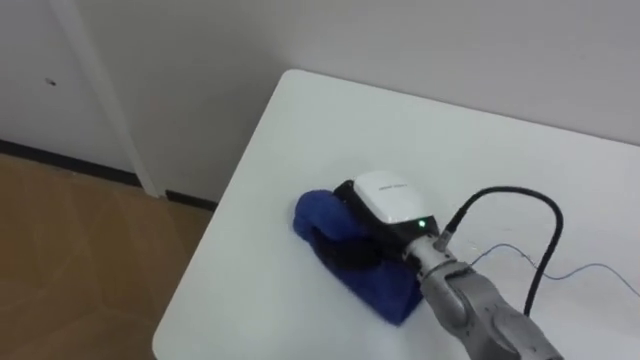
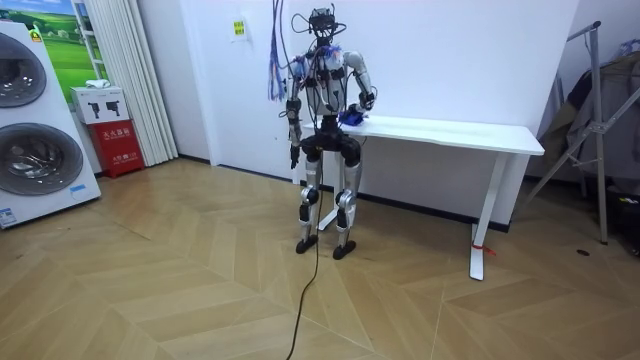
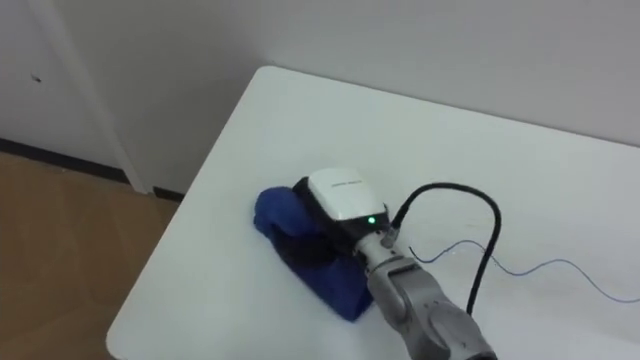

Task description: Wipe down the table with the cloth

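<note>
The white table (image 1: 300,110) stands along the wall, and the robot stands at its end on the room view's left. The blue cloth (image 1: 313,217) lies bunched near that end's edge, under the right hand (image 1: 385,198). Whether this hand clamps the cloth or only presses on it, I cannot tell. The left hand (image 2: 296,155) hangs beside the body. I think a stroke toward the edge may push the cloth off the table. A bunched cloth can also slip from under the hand. The small grey print on the hand's white back is too small to read.

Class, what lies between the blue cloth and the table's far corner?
Nothing: the left eye view shows bare white table between the blue cloth and that corner.
</note>
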Controlling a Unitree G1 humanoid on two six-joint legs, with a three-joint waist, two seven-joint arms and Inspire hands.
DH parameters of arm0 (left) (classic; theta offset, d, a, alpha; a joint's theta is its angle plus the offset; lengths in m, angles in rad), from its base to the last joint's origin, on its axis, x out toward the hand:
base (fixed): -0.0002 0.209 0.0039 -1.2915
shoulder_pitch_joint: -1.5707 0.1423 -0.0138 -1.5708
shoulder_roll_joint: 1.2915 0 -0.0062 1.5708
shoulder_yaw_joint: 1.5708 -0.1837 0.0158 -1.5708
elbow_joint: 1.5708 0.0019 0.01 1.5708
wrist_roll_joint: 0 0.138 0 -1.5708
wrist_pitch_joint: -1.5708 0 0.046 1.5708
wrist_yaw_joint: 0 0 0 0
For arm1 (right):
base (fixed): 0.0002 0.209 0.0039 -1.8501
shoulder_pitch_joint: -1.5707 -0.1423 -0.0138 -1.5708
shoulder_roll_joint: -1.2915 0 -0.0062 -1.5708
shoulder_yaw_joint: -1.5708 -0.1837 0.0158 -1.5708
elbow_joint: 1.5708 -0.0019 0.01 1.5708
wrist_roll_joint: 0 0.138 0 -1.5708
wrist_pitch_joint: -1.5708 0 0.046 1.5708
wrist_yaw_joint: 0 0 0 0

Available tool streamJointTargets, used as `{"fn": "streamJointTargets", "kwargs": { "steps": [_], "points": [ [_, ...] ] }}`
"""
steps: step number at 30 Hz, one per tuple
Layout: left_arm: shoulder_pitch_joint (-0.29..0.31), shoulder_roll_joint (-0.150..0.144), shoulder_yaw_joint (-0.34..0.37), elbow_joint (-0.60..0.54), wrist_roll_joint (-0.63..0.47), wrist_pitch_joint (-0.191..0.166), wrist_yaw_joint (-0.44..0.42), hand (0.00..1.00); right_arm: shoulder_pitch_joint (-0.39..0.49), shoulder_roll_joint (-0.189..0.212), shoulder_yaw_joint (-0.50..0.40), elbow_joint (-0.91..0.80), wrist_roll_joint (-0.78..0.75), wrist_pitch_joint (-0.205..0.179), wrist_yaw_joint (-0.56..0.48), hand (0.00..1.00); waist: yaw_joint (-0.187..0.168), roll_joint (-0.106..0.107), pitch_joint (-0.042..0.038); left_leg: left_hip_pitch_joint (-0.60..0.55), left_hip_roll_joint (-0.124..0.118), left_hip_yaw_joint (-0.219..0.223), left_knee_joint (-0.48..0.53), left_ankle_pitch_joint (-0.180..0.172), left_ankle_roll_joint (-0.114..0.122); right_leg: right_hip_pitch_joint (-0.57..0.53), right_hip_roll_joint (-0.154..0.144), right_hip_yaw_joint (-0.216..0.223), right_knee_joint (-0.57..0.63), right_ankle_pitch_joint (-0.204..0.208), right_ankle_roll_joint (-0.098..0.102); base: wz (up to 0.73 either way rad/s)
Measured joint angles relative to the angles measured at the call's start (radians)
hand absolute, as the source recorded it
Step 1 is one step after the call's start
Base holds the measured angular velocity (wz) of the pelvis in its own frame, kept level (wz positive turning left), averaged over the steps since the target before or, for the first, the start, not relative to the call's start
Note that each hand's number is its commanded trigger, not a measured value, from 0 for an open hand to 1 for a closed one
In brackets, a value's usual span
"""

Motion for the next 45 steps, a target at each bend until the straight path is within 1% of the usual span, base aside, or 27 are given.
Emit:
{"fn": "streamJointTargets", "kwargs": {
  "steps": [1, 3, 5, 6, 8, 9, 10, 11, 12, 15, 16, 17, 19, 21, 24, 26, 31, 34, 35, 36, 37, 39, 40, 41, 42, 43, 45],
  "points": [
    [0.005, -0.001, 0.008, -0.001, 0.000, 0.001, -0.002, 0.00, 0.000, 0.000, -0.024, 0.008, -0.008, 0.001, -0.004, 1.00, -0.002, -0.001, -0.0008, 0.000, -0.001, 0.000, 0.000, 0.001, 0.001, 0.001, -0.001, 0.001, -0.001, 0.000, 0.001, 0.10],
    [0.024, 0.003, 0.033, -0.002, 0.001, 0.010, -0.003, 0.00, 0.006, -0.003, -0.120, 0.070, -0.017, 0.006, -0.051, 1.00, -0.020, -0.001, -0.0007, 0.003, -0.007, 0.000, 0.004, 0.001, 0.002, 0.014, -0.009, -0.013, -0.005, -0.005, 0.007, 0.16],
    [0.034, 0.010, 0.059, -0.001, -0.001, 0.015, -0.002, 0.00, 0.014, -0.006, -0.175, 0.115, -0.011, 0.009, -0.096, 1.00, -0.035, -0.004, -0.0023, 0.005, -0.009, 0.000, 0.006, 0.001, 0.002, 0.021, -0.011, -0.020, -0.006, -0.005, 0.008, 0.16],
    [0.042, 0.022, 0.063, -0.001, 0.000, 0.018, -0.002, 0.00, 0.035, -0.006, -0.201, 0.128, -0.010, 0.003, -0.126, 1.00, -0.041, -0.004, -0.0024, 0.013, -0.009, 0.004, 0.007, 0.001, 0.002, 0.028, -0.012, -0.022, -0.007, -0.005, 0.008, 0.15],
    [0.052, 0.029, 0.090, -0.001, 0.000, 0.018, -0.001, 0.00, 0.084, -0.006, -0.236, 0.149, 0.006, -0.007, -0.172, 1.00, -0.054, 0.001, -0.0010, 0.027, -0.011, 0.007, 0.007, 0.001, 0.002, 0.048, -0.015, -0.026, -0.007, -0.008, 0.013, 0.22],
    [0.067, 0.030, 0.110, -0.001, 0.002, 0.019, 0.000, 0.00, 0.125, -0.006, -0.268, 0.148, 0.009, -0.014, -0.200, 1.00, -0.066, -0.001, -0.0034, 0.034, -0.014, 0.014, 0.007, 0.001, 0.002, 0.058, -0.021, -0.026, -0.008, -0.013, 0.021, 0.26],
    [0.071, 0.031, 0.118, -0.002, 0.003, 0.019, 0.001, 0.00, 0.144, -0.007, -0.285, 0.149, 0.009, -0.015, -0.217, 1.00, -0.070, -0.001, -0.0037, 0.033, -0.016, 0.022, 0.006, 0.001, 0.002, 0.063, -0.024, -0.026, -0.008, -0.015, 0.024, 0.19],
    [0.074, 0.035, 0.125, -0.002, 0.007, 0.019, 0.002, 0.00, 0.176, -0.008, -0.317, 0.155, 0.010, -0.019, -0.250, 1.00, -0.078, -0.002, -0.0087, 0.038, -0.020, 0.049, 0.006, 0.001, 0.003, 0.067, -0.029, -0.024, -0.008, -0.021, 0.032, 0.00],
    [0.091, 0.036, 0.140, -0.008, 0.019, 0.019, 0.003, 0.00, 0.197, -0.008, -0.349, 0.170, 0.010, -0.026, -0.275, 1.00, -0.089, -0.002, -0.0117, 0.040, -0.022, 0.064, 0.006, 0.000, 0.004, 0.069, -0.032, -0.023, -0.008, -0.022, 0.034, -0.03],
    [0.129, 0.039, 0.177, -0.052, 0.051, 0.021, 0.026, 0.00, 0.244, -0.009, -0.426, 0.223, 0.022, -0.036, -0.344, 1.00, -0.112, -0.005, -0.0149, 0.050, -0.024, 0.074, 0.007, -0.005, 0.012, 0.074, -0.035, -0.024, -0.007, -0.022, 0.034, -0.05],
    [0.136, 0.039, 0.182, -0.062, 0.053, 0.021, 0.028, 0.00, 0.248, -0.009, -0.438, 0.232, 0.024, -0.036, -0.351, 1.00, -0.120, -0.006, -0.0166, 0.051, -0.024, 0.075, 0.008, -0.007, 0.016, 0.076, -0.035, -0.024, -0.006, -0.023, 0.036, 0.04],
    [0.137, 0.040, 0.186, -0.077, 0.059, 0.021, 0.028, 0.00, 0.264, -0.011, -0.462, 0.243, 0.032, -0.036, -0.363, 1.00, -0.128, -0.005, -0.0185, 0.051, -0.023, 0.083, 0.008, -0.014, 0.027, 0.078, -0.034, -0.023, -0.006, -0.026, 0.039, 0.00],
    [0.137, 0.040, 0.199, -0.089, 0.059, 0.020, 0.028, 0.00, 0.284, -0.011, -0.481, 0.264, 0.071, -0.036, -0.382, 1.00, -0.129, -0.006, -0.0203, 0.055, -0.022, 0.088, 0.007, -0.017, 0.030, 0.080, -0.034, -0.016, -0.005, -0.026, 0.040, -0.05],
    [0.128, 0.039, 0.226, -0.088, 0.059, 0.020, 0.028, 0.00, 0.321, -0.013, -0.512, 0.272, 0.099, -0.036, -0.389, 1.00, -0.131, -0.009, -0.0267, 0.060, -0.022, 0.090, 0.007, -0.018, 0.032, 0.088, -0.035, -0.009, -0.001, -0.025, 0.040, -0.04],
    [0.137, 0.042, 0.255, -0.085, 0.060, 0.031, 0.030, 0.00, 0.343, -0.029, -0.522, 0.303, 0.101, -0.037, -0.423, 1.00, -0.139, -0.009, -0.0282, 0.080, -0.022, 0.096, 0.013, -0.018, 0.032, 0.100, -0.035, -0.011, 0.009, -0.025, 0.040, -0.02],
    [0.139, 0.044, 0.257, -0.077, 0.060, 0.036, 0.041, 0.00, 0.347, -0.031, -0.541, 0.324, 0.100, -0.037, -0.438, 1.00, -0.144, -0.010, -0.0312, 0.081, -0.023, 0.097, 0.012, -0.018, 0.032, 0.102, -0.035, -0.010, 0.010, -0.025, 0.040, 0.00],
    [0.134, 0.043, 0.255, -0.073, 0.059, 0.050, 0.044, 0.00, 0.348, -0.032, -0.569, 0.362, 0.102, -0.031, -0.463, 1.00, -0.151, -0.008, -0.0335, 0.090, -0.023, 0.090, 0.010, -0.020, 0.034, 0.118, -0.037, -0.018, 0.010, -0.025, 0.040, 0.04],
    [0.123, 0.039, 0.241, -0.075, 0.059, 0.054, 0.044, 0.00, 0.335, -0.029, -0.553, 0.327, 0.095, 0.010, -0.445, 1.00, -0.147, -0.004, -0.0344, 0.089, -0.024, 0.085, 0.013, -0.020, 0.034, 0.117, -0.037, -0.017, 0.011, -0.025, 0.040, -0.02],
    [0.120, 0.037, 0.230, -0.074, 0.056, 0.055, 0.045, 0.00, 0.330, -0.029, -0.532, 0.306, 0.093, 0.034, -0.430, 1.00, -0.137, -0.001, -0.0341, 0.090, -0.023, 0.093, 0.012, -0.020, 0.034, 0.115, -0.034, -0.006, 0.011, -0.024, 0.039, -0.25],
    [0.115, 0.038, 0.209, -0.070, 0.048, 0.057, 0.047, 0.00, 0.327, -0.029, -0.500, 0.266, 0.093, 0.074, -0.413, 1.00, -0.125, 0.005, -0.0338, 0.091, -0.019, 0.106, 0.011, -0.020, 0.034, 0.106, -0.029, 0.007, 0.015, -0.021, 0.035, -0.33],
    [0.108, 0.038, 0.197, -0.065, 0.042, 0.058, 0.048, 0.00, 0.324, -0.027, -0.486, 0.244, 0.087, 0.097, -0.404, 1.00, -0.118, 0.007, -0.0320, 0.089, -0.017, 0.111, 0.011, -0.020, 0.033, 0.100, -0.028, 0.010, 0.017, -0.019, 0.033, -0.35],
    [0.075, 0.027, 0.154, -0.041, 0.036, 0.062, 0.055, 0.00, 0.308, -0.014, -0.409, 0.148, 0.051, 0.178, -0.345, 1.00, -0.105, 0.012, -0.0289, 0.084, -0.011, 0.134, 0.003, -0.016, 0.028, 0.075, -0.020, 0.033, 0.030, -0.015, 0.028, -0.35],
    [0.069, 0.023, 0.141, -0.038, 0.036, 0.063, 0.061, 0.00, 0.305, -0.008, -0.381, 0.118, 0.042, 0.196, -0.326, 1.00, -0.094, 0.014, -0.0287, 0.084, -0.008, 0.144, -0.001, -0.015, 0.026, 0.069, -0.017, 0.038, 0.029, -0.012, 0.023, -0.48],
    [0.055, 0.021, 0.117, -0.038, 0.037, 0.063, 0.070, 0.00, 0.283, 0.000, -0.325, 0.079, 0.004, 0.222, -0.292, 1.00, -0.076, 0.013, -0.0233, 0.082, -0.002, 0.160, -0.004, -0.014, 0.023, 0.059, -0.010, 0.045, 0.028, -0.006, 0.017, -0.43],
    [0.045, 0.013, 0.101, -0.038, 0.037, 0.064, 0.071, 0.00, 0.252, 0.014, -0.269, 0.039, -0.030, 0.240, -0.249, 1.00, -0.067, 0.013, -0.0201, 0.077, 0.001, 0.160, -0.004, -0.012, 0.021, 0.051, -0.004, 0.054, 0.028, -0.004, 0.013, -0.32],
    [0.039, 0.009, 0.093, -0.038, 0.037, 0.064, 0.071, 0.00, 0.238, 0.024, -0.243, 0.023, -0.043, 0.243, -0.226, 1.00, -0.062, 0.013, -0.0190, 0.074, 0.002, 0.160, -0.004, -0.011, 0.019, 0.047, -0.002, 0.056, 0.028, -0.003, 0.011, -0.05],
    [0.022, -0.001, 0.073, -0.039, 0.037, 0.063, 0.070, 0.00, 0.175, 0.052, -0.144, -0.018, -0.077, 0.252, -0.154, 1.00, -0.047, 0.013, -0.0044, 0.068, 0.006, 0.149, -0.005, -0.009, 0.014, 0.044, 0.003, 0.054, 0.026, -0.004, 0.008, 0.10]
  ]
}}
